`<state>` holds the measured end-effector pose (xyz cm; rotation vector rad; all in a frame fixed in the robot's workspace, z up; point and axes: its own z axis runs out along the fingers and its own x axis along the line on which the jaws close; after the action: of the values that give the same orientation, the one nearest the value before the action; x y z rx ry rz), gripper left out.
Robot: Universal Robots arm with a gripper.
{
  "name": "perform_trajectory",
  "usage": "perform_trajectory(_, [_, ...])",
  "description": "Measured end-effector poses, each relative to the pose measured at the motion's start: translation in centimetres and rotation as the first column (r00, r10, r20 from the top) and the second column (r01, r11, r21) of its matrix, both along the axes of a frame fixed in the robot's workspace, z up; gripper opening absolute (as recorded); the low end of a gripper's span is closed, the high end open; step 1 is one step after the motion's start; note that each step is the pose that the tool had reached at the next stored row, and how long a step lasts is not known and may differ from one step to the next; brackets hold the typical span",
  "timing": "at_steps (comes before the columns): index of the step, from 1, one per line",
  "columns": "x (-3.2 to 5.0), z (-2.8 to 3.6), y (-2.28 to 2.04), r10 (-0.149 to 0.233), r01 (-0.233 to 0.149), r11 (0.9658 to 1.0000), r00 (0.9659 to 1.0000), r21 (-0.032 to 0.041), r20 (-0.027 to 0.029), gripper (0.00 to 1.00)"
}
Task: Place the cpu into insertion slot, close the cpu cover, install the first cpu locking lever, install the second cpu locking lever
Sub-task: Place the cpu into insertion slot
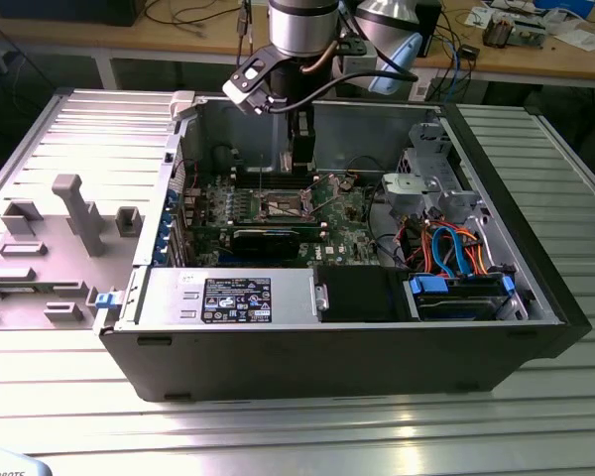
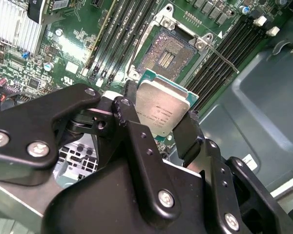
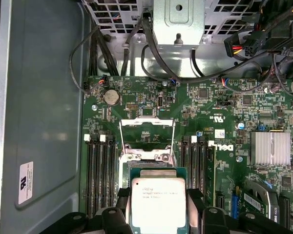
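— Holding what, between the jaws?

— Closed down to chip width on the cpu (image 2: 161, 109), small flat square with a dull silver-grey metal top, pinched by two opposite edges and lying flat.

— And the target?

— Just beyond the jaw tips: the insertion slot (image 2: 167, 53), small square socket, dark centre inside a silvery border, set in the green circuit board (image 3: 219, 117). Bare, nothing seated yet. Thin silvery square-framed cpu cover (image 3: 146, 122) tipped up on the slot's far side from the jaws, so out of the way.

— Seating it well?

— Probably: square the chip's edges to the socket border, match the corner mark, keep level, lower straight with no sliding over the contacts and no pressing. Mind the thin wire locking lever (image 2: 223, 58) standing off to one side of the jaws.
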<state>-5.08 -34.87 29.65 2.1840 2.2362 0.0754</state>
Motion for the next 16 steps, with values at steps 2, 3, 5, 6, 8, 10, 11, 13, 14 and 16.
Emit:
perform_trajectory(2, [-0.09, -0.04, 0.01, 0.0, 0.0, 1.0, 1.0, 0.0001, 0.002, 0.54])
perform_trajectory(3, [-0.08, -0.15, 0.01, 0.0, 0.0, 1.0, 1.0, 0.0, 0.002, 0.54])
perform_trajectory(5, [-0.09, -0.55, 0.01, 0.0, 0.0, 1.0, 1.0, -0.0001, 0.0023, 0.54])
perform_trajectory(6, [-0.1, -1.08, 0.01, 0.0, 0.0, 1.0, 1.0, -0.0002, 0.0022, 0.54])
perform_trajectory(8, [-0.1, -1.51, 0.01, 0.0, 0.0, 1.0, 1.0, 0.0003, 0.0023, 0.54])
perform_trajectory(10, [-0.11, -2.06, 0.01, 0.0, 0.0, 1.0, 1.0, 0.0006, 0.0024, 0.54])
perform_trajectory(11, [-0.15, -2.2, 0.01, 0.0, 0.0, 1.0, 1.0, 0.0006, 0.0023, 0.54])
perform_trajectory(13, [-0.35, -2.4, 0.01, 0.0, 0.0, 1.0, 1.0, 0.0018, 0.0025, 0.54])
perform_trajectory(14, [-0.37, -2.47, 0.01, 0.0, 0.0, 1.0, 1.0, 0.002, 0.0024, 0.54])
perform_trajectory(16, [-0.4, -2.5, 0.01, 0.0, 0.0, 1.0, 1.0, 0.0026, 0.0023, 0.54])
